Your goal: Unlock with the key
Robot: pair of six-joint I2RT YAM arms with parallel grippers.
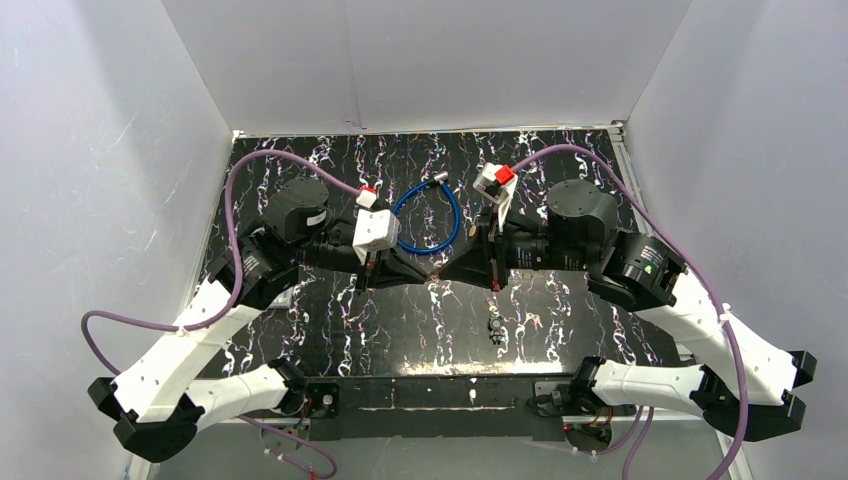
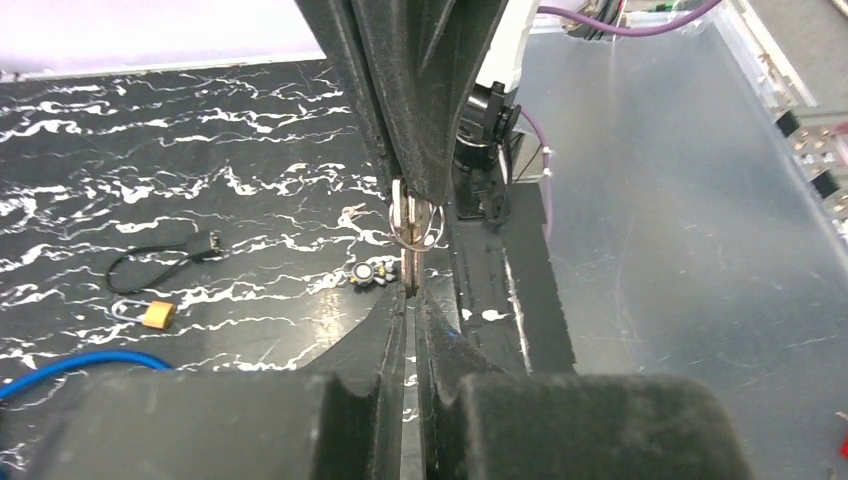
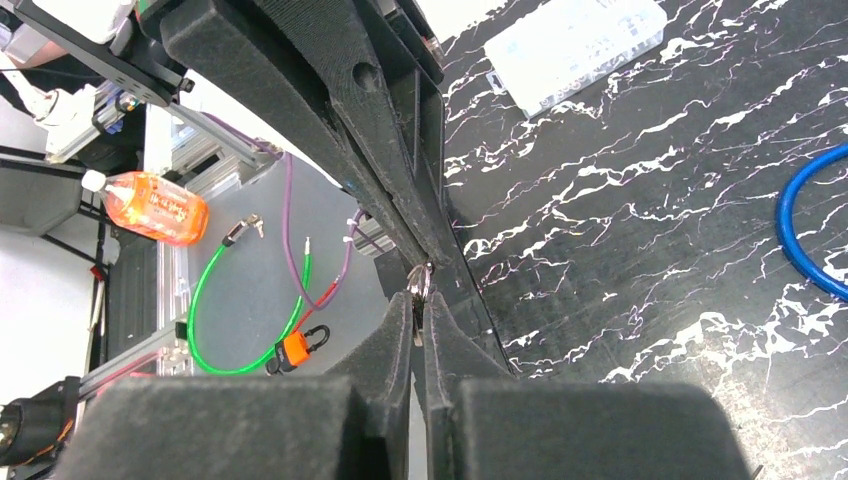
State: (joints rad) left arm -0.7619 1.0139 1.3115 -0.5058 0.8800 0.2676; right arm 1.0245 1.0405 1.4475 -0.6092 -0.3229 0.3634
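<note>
Both arms meet tip to tip over the middle of the table. In the left wrist view, my left gripper (image 2: 412, 295) is shut on the blade of a key (image 2: 410, 272). Its ring (image 2: 416, 226) hangs at the tips of the right gripper, which reaches down from above. In the right wrist view, my right gripper (image 3: 419, 310) is shut on the key (image 3: 417, 322) just below the ring (image 3: 421, 281). In the top view the left gripper (image 1: 428, 268) and the right gripper (image 1: 447, 268) touch at their tips. A blue cable lock (image 1: 432, 218) lies behind them.
A small yellow padlock (image 2: 157, 314) with a black cable (image 2: 150, 262) lies on the black marbled table (image 2: 120, 160). A small metal piece (image 1: 495, 325) lies in front of the grippers. Off the table are a green cable (image 3: 215, 300), an orange padlock (image 3: 296, 347) and an orange bottle (image 3: 150, 206).
</note>
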